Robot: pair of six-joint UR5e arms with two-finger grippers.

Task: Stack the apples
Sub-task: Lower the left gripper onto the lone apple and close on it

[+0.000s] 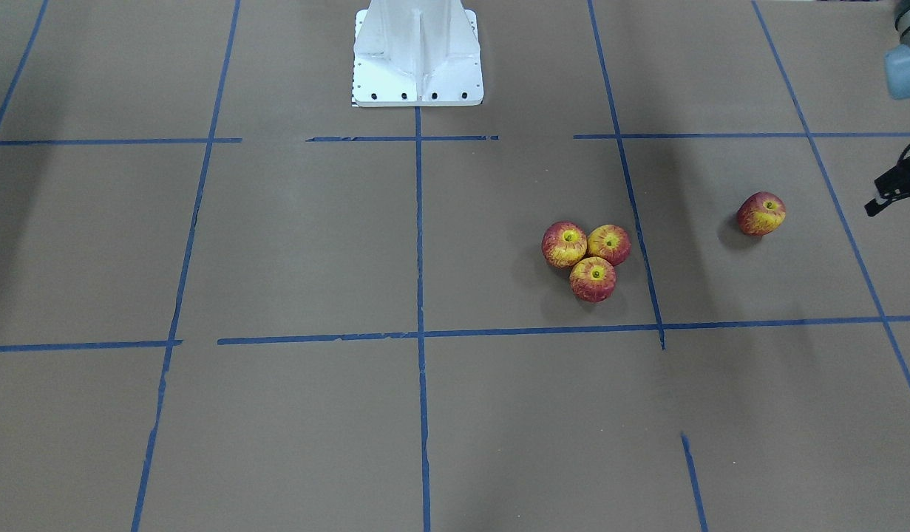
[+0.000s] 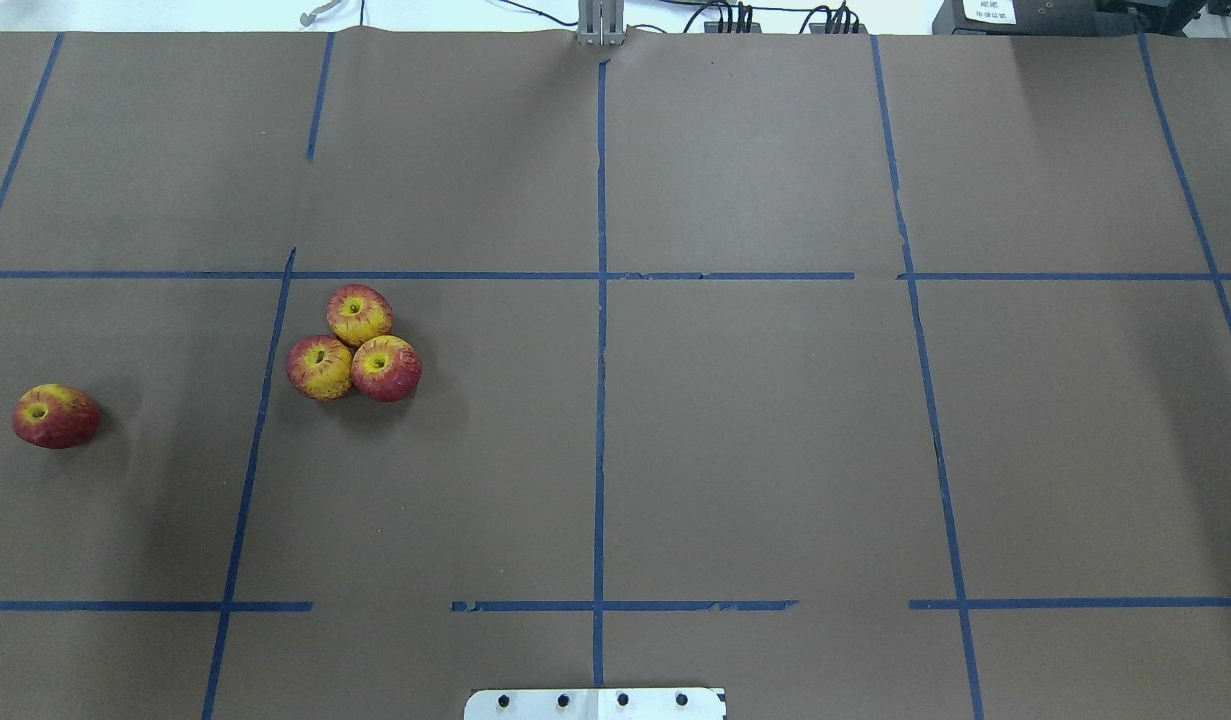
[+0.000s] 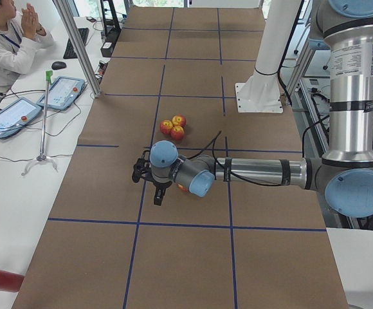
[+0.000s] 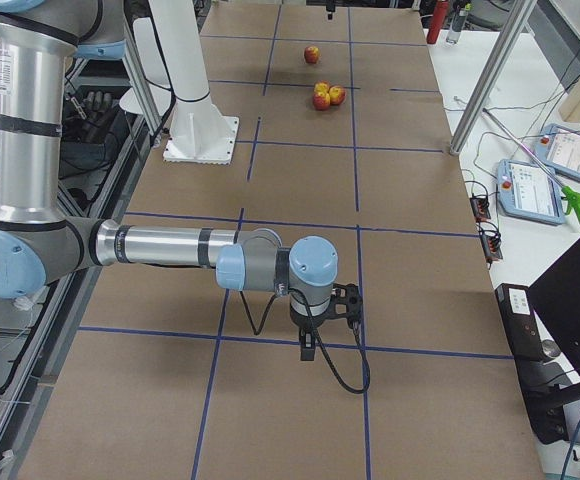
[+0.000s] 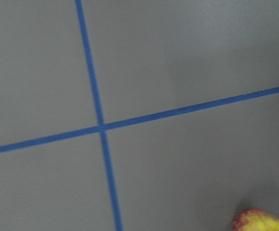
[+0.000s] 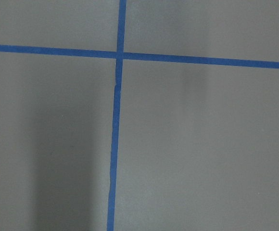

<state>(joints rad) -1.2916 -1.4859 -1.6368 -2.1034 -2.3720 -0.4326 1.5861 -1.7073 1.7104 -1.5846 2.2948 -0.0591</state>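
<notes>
Three red-and-yellow apples (image 1: 593, 279) lie touching in a cluster (image 2: 355, 345) on the brown table, stem dimples up. A fourth apple (image 1: 761, 213) lies alone to the robot's left (image 2: 55, 416); its edge shows in the left wrist view (image 5: 262, 220). My left gripper (image 1: 900, 213) hangs at the view's edge just beyond the lone apple, fingers apart and empty; it also shows in the exterior left view (image 3: 149, 185). My right gripper (image 4: 327, 325) shows only in the exterior right view, far from the apples; it is open.
The white robot base (image 1: 418, 59) stands at the table's robot side. Blue tape lines (image 2: 600, 400) grid the brown table. An operator (image 3: 6, 38) sits at a side desk with tablets (image 3: 61, 92), past a metal post (image 3: 77, 45).
</notes>
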